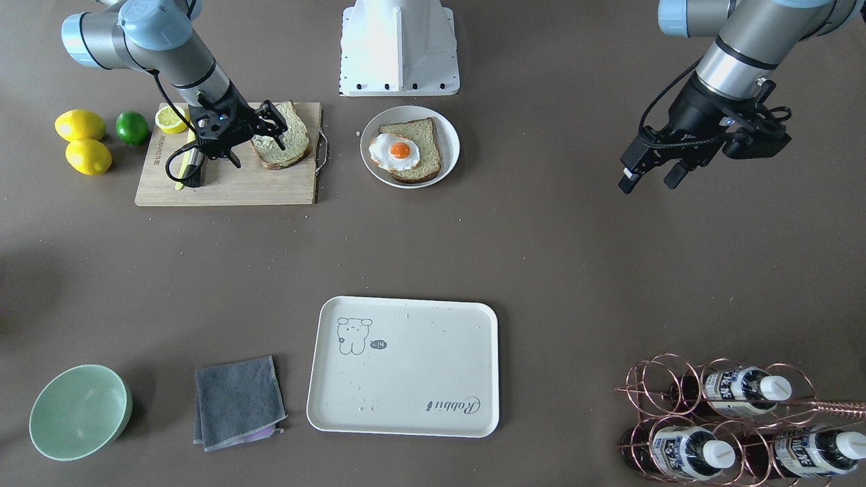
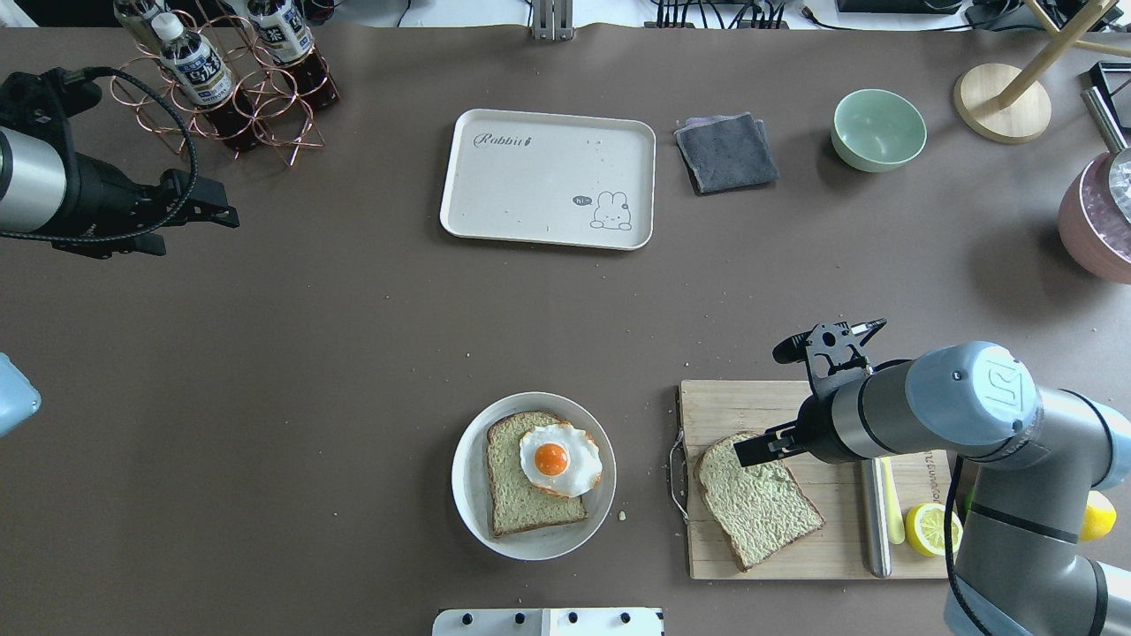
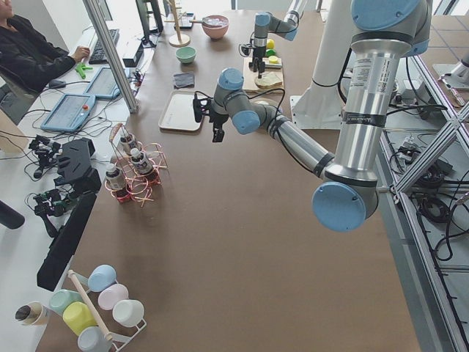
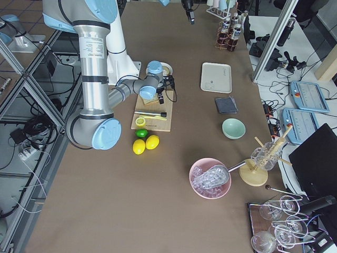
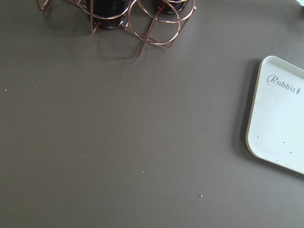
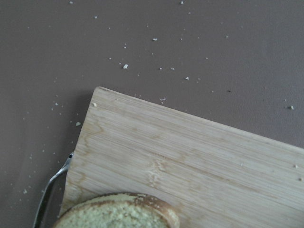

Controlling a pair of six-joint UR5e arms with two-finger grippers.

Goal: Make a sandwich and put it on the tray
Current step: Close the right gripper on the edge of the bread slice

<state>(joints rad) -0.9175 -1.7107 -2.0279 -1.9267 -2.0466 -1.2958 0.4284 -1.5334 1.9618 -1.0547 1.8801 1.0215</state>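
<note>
On the board (image 1: 230, 186), a bread slice (image 1: 294, 145) lies beneath the spread right hand (image 1: 274, 127).

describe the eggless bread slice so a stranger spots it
Find the wooden cutting board on the robot's right. The bare slice lies flat at its metal-handle end. Unlike the other slice on the white plate, it carries no fried egg.

A rectangular bamboo cutting board (image 1: 223, 186) lies near right, yellow lemons (image 1: 80, 125) beside it. Far right sit a mint-green ceramic bowl (image 1: 80, 411) and folded grey cloth (image 1: 238, 399); far left, a copper wire bottle rack (image 1: 676, 392).
</note>
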